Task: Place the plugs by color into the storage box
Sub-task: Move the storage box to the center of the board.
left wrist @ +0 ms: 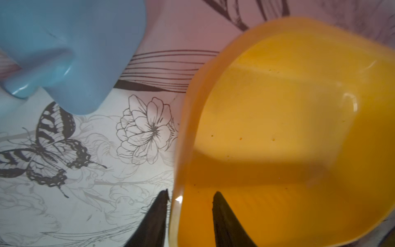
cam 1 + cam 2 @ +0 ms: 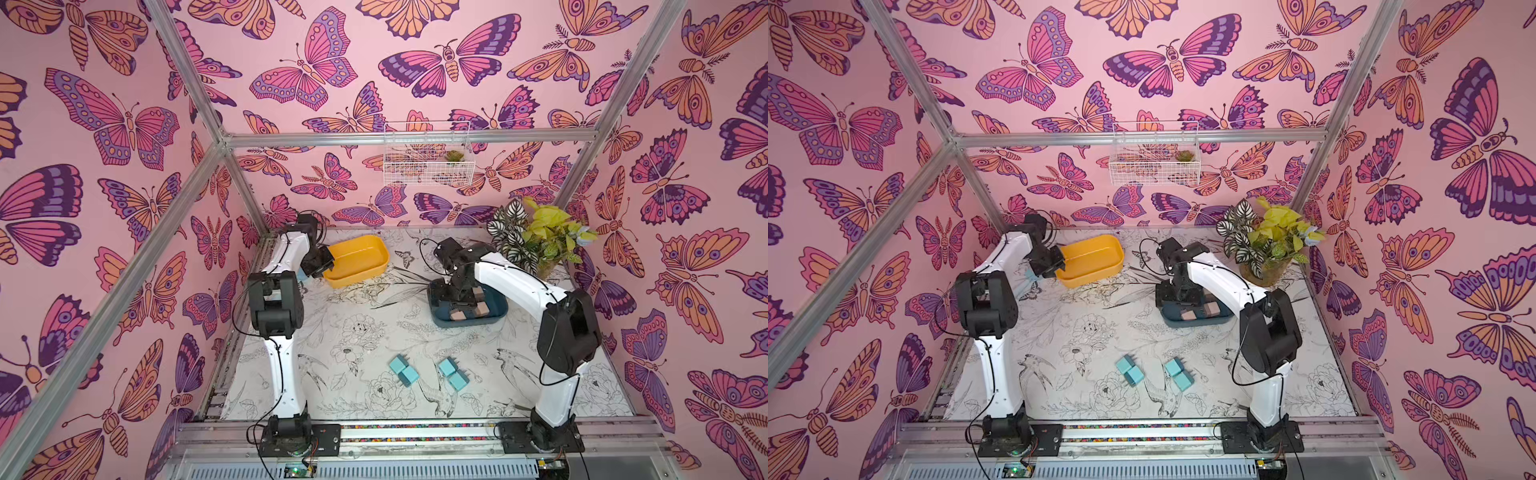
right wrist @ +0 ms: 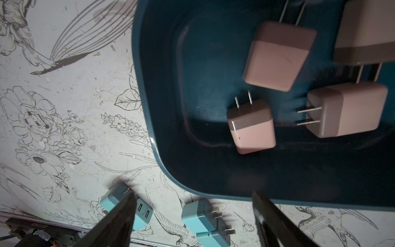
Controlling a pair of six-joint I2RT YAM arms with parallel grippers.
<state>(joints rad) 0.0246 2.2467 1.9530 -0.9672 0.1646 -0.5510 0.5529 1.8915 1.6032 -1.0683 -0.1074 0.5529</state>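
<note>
Right wrist: our right gripper point(image 3: 194, 193) gapes empty over pink plugs point(image 3: 252, 128) in the blue tray point(image 3: 171, 85); left gripper point(image 1: 191, 191) straddles the rim of the yellow tray point(image 1: 277, 128); whether clamped, we cannot tell.

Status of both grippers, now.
Left gripper: jaws astride the yellow tray rim; whether it grips cannot be told.
Right gripper: open, holding nothing, above the blue tray.
</note>
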